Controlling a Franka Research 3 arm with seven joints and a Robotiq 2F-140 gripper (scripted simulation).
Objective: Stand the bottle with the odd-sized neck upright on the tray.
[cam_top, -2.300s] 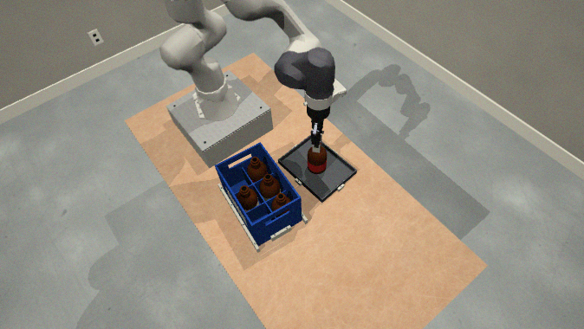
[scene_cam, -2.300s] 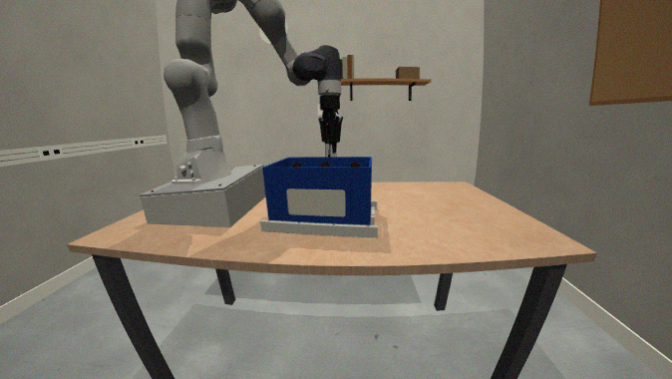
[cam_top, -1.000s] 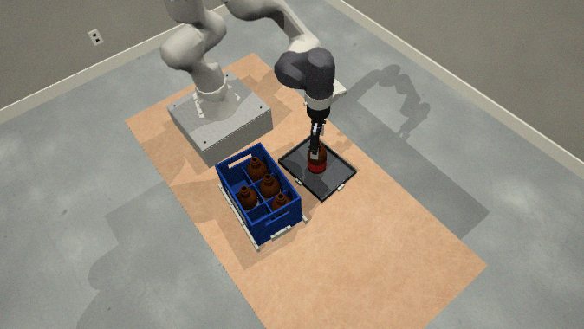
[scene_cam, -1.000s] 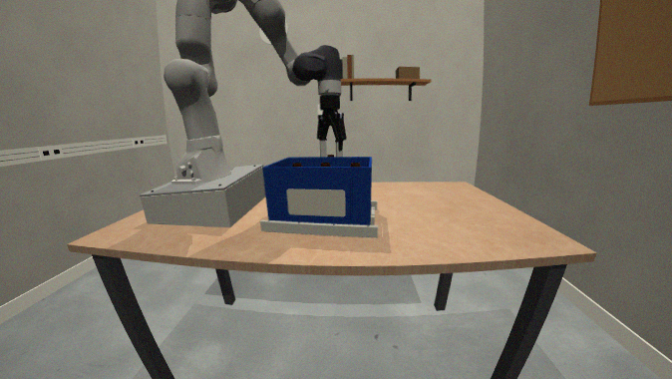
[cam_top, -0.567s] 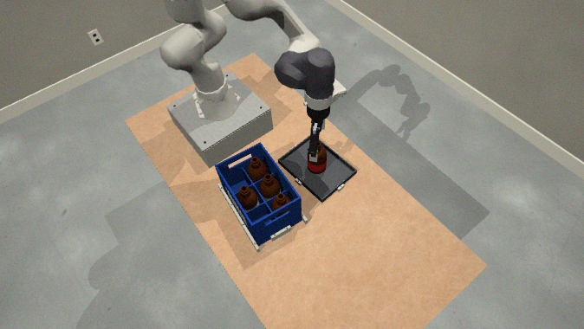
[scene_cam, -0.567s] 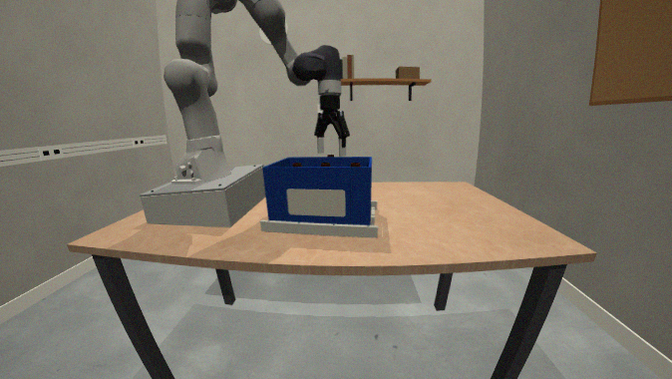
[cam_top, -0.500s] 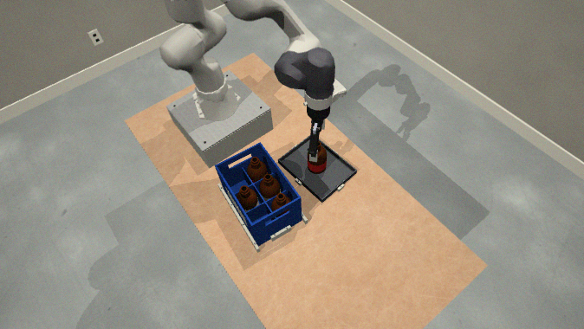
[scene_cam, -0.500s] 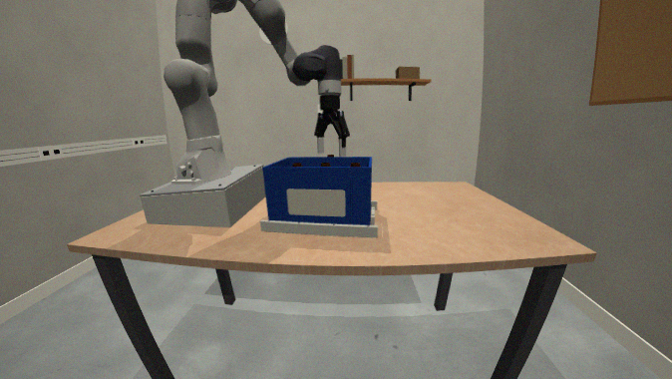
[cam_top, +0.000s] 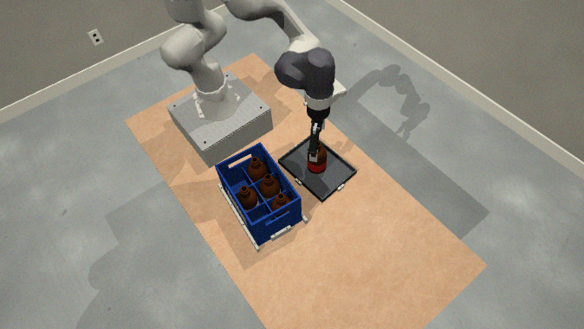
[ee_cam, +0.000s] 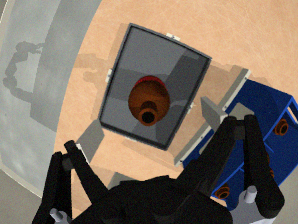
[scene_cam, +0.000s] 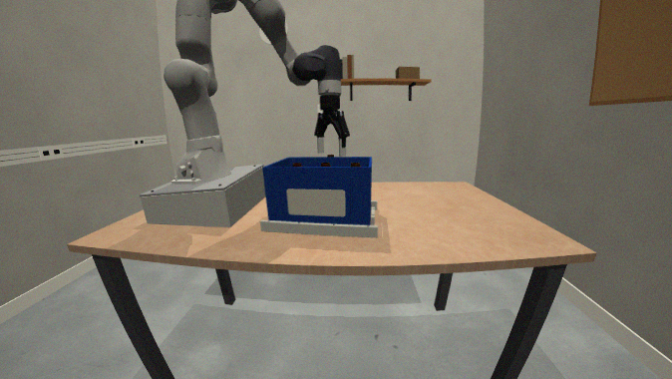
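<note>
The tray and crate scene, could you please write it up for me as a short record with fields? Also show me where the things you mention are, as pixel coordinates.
tray: dark, rimmed (cam_top: 339, 185) (ee_cam: 169, 146), flat on the table
bottle on tray: brown with red band (cam_top: 317, 166) (ee_cam: 149, 95), upright
crate: blue (cam_top: 279, 221) (scene_cam: 317, 178) (ee_cam: 267, 92), upright beside the tray, not touching it
bottles in crate: four, brown, standing
gripper: jaws (cam_top: 314, 157) (scene_cam: 331, 150) wide open, on either side of the bottle on the tray, holding nothing
odd neck: cannot tell from these views
label on crate side: pale, blank (scene_cam: 316, 202)

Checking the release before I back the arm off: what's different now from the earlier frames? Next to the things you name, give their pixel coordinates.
The gripper (cam_top: 314, 157) (scene_cam: 331, 152) (ee_cam: 150, 117) has spread its fingers, letting go of the brown bottle (cam_top: 317, 159) (ee_cam: 149, 97). The bottle stays upright on the tray (cam_top: 322, 190) (ee_cam: 145, 45); the crate (cam_top: 279, 218) (scene_cam: 319, 177) (ee_cam: 265, 92) and its four bottles look unmoved.
</note>
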